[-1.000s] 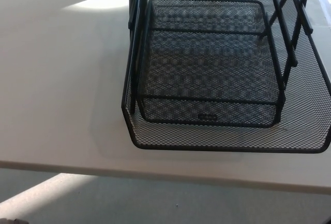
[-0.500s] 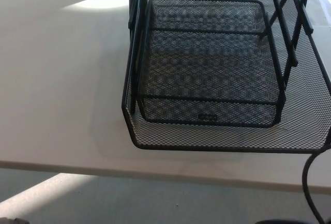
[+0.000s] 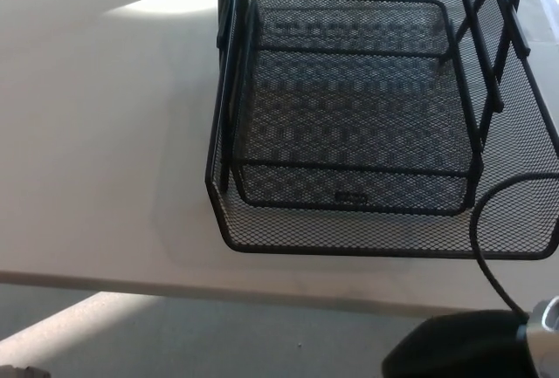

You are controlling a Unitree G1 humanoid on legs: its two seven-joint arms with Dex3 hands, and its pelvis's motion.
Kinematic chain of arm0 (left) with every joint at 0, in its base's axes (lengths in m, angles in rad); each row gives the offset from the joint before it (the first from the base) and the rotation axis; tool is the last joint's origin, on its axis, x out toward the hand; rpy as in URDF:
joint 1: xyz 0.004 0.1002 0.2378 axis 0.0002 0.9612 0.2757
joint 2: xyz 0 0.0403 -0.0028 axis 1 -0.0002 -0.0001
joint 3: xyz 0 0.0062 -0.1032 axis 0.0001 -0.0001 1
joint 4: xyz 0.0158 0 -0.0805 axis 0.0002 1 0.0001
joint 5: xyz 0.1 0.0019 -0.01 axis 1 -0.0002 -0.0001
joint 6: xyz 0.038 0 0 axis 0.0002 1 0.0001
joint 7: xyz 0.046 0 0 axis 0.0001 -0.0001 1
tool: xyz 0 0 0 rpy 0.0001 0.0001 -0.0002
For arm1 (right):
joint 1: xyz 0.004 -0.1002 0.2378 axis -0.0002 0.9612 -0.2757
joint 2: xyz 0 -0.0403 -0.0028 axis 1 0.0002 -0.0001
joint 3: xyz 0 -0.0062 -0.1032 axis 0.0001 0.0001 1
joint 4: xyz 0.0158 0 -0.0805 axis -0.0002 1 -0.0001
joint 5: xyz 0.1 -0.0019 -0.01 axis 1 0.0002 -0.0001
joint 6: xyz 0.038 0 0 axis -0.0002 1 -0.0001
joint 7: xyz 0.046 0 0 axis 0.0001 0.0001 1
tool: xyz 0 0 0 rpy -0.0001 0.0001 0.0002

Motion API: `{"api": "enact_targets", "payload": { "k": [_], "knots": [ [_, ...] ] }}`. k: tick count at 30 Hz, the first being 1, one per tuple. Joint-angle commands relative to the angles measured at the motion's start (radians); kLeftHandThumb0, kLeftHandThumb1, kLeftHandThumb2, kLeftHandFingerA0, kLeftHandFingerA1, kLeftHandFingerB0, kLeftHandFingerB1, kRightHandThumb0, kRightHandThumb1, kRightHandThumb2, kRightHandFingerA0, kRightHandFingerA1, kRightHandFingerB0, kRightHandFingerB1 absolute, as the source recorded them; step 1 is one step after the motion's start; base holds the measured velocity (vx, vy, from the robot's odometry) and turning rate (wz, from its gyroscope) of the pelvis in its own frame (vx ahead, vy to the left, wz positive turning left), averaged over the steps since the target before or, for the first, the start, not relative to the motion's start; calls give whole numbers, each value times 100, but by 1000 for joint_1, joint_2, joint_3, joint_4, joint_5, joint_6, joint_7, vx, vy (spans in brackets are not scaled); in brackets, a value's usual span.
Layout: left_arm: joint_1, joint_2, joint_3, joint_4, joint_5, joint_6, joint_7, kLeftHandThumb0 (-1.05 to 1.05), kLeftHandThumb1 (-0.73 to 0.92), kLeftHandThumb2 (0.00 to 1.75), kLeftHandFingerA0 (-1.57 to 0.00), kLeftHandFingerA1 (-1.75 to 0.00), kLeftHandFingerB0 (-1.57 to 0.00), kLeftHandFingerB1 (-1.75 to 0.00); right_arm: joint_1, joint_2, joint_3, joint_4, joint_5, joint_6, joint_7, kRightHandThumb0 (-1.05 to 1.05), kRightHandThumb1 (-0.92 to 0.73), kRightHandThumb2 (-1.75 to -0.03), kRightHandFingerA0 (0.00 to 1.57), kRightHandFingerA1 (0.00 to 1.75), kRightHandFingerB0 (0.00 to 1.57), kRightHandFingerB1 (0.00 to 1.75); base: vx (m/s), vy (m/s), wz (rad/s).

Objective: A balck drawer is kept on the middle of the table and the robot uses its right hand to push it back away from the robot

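A pale, smooth counter point(image 3: 96, 134) fills most of the head view, with a strip of grey floor point(image 3: 218, 334) below its near edge and a patch of sunlight across its far left.

The black wire-mesh drawer point(image 3: 349, 107) sits on the counter right of the picture's middle. It is a stacked mesh tray unit: a wide upper tray whose front rim point(image 3: 384, 251) lies close to the counter's near edge, and a smaller lower tray carrying it on thin black uprights. The unit runs off the top and right of the frame, so its full extent cannot be told.

By this view the push has not begun. Nothing touches the drawer, and it lies near the robot's side of the counter. The right arm point(image 3: 476, 347) shows only as a dark rounded bulk at the lower right corner, below the counter edge, with a thin black cable point(image 3: 479, 251) looping up in front of the tray's corner. Whether the right hand is spread or pressed together cannot be told. The left hand does not show.

A small plate or label point(image 3: 351, 196) sits on the lower tray's front wall; its writing is too small to read.
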Motion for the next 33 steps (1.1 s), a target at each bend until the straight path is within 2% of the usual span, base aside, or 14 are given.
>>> {"api": "enact_targets", "payload": {
  "k": [1,16,24,33],
  "knots": [
    [-4,10,2,7,12,-8,-10,-55,74,63,-50,-39,-33,-33,-93,14,-12,63,64,105,68,-47,-79,-64,49,42,34,35,0,0,0],
    [-5,12,-3,8,18,-12,-10,-56,72,63,-49,-39,-33,-33,-254,49,11,322,41,62,72,-49,-79,-64,49,42,36,35,0,0,0],
    [-1,10,3,7,10,-13,-15,-56,71,63,-49,-39,-33,-33,-362,108,35,525,35,56,94,-48,-79,-64,48,42,36,35,0,0,0],
    [1,8,5,6,8,-15,-15,-56,71,62,-48,-39,-32,-33,-470,187,48,784,11,-23,87,-49,-78,-64,50,43,37,36,0,0,0]
  ]
}}
